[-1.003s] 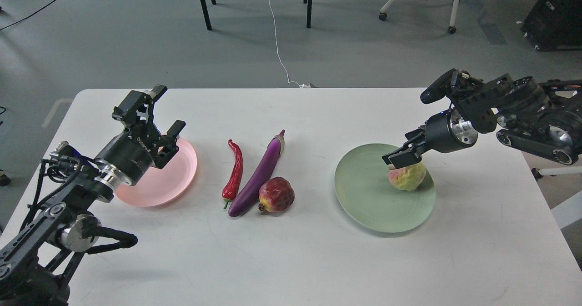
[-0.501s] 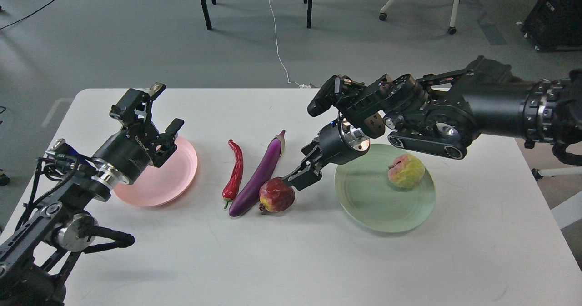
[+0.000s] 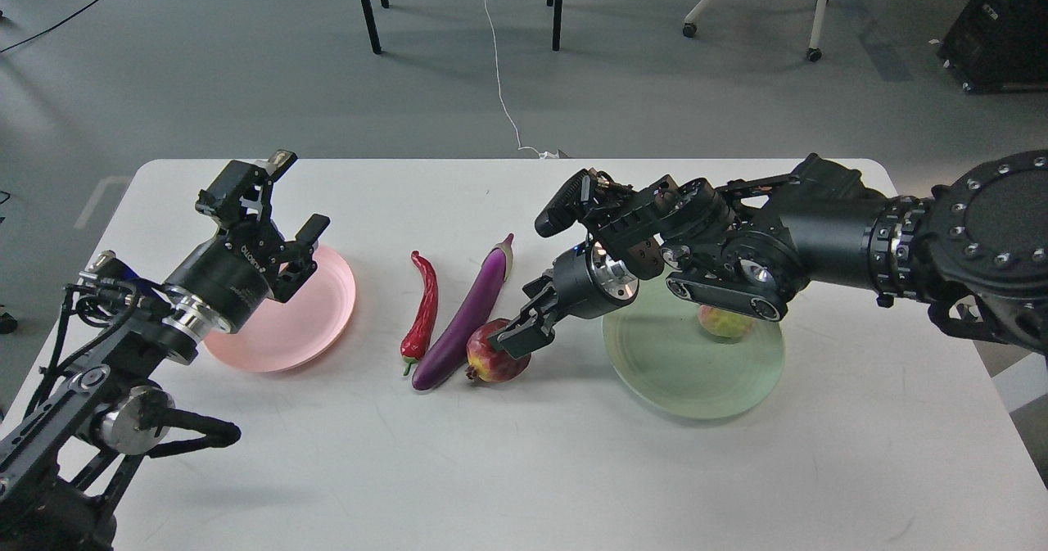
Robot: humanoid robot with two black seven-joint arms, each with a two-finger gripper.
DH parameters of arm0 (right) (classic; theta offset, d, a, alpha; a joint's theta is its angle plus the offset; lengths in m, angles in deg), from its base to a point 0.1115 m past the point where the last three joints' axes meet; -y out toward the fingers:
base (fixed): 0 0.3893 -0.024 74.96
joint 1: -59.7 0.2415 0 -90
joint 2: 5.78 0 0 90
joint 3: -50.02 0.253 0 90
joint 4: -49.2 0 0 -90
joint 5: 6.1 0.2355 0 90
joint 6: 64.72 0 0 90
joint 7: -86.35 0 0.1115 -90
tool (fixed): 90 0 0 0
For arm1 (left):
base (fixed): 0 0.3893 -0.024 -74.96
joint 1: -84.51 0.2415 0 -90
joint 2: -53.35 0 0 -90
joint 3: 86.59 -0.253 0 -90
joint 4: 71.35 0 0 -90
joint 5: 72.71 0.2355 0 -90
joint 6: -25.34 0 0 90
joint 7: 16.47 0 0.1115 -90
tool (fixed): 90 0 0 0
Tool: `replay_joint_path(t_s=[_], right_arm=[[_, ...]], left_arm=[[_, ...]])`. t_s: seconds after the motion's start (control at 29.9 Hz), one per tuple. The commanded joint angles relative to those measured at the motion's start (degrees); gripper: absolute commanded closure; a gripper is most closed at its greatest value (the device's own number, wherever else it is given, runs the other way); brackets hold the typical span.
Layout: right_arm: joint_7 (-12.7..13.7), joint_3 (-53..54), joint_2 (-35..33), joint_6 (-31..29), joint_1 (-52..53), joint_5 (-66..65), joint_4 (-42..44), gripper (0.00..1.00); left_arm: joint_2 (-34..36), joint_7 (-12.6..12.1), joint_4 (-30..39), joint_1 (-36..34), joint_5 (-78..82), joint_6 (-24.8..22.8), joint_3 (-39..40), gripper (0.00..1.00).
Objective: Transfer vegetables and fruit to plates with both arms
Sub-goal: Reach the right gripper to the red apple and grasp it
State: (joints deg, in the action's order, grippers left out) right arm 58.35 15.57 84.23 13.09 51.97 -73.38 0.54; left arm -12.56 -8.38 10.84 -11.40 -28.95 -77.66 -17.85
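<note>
My right gripper (image 3: pixel 514 336) reaches left and sits open over the top of the dark red pomegranate (image 3: pixel 490 363), which rests on the white table (image 3: pixel 524 469) against the purple eggplant (image 3: pixel 471 313). The red chili pepper (image 3: pixel 423 304) lies just left of the eggplant. The yellow-green fruit (image 3: pixel 724 322) sits on the pale green plate (image 3: pixel 696 383), half hidden by my right arm. My left gripper (image 3: pixel 298 197) is open and empty above the far edge of the bare pale pink plate (image 3: pixel 307 330).
My right forearm spans the far side of the green plate. Chair legs, a wheeled base and cables are on the floor beyond the table's far edge. The table's front half holds no objects.
My right gripper moved away from the yellow-green fruit on the green plate, swung left and came down onto the pomegranate. My left arm barely moved.
</note>
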Motion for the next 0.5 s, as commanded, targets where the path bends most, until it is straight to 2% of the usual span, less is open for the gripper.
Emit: replay_joint_path(t_s=[0.0, 0.47], right_arm=[[0.0, 0.1, 0.0, 0.9, -0.3, 1.7, -0.3, 0.05], [0.0, 0.0, 0.0, 4.4, -4.3, 1.8, 1.2, 0.05]], left_arm=[[0.0, 0.0, 0.0, 0.0, 0.0, 0.0, 0.0, 0.02], [0.4, 0.0, 0.1, 0.6, 0.0, 0.0, 0.0, 0.02]])
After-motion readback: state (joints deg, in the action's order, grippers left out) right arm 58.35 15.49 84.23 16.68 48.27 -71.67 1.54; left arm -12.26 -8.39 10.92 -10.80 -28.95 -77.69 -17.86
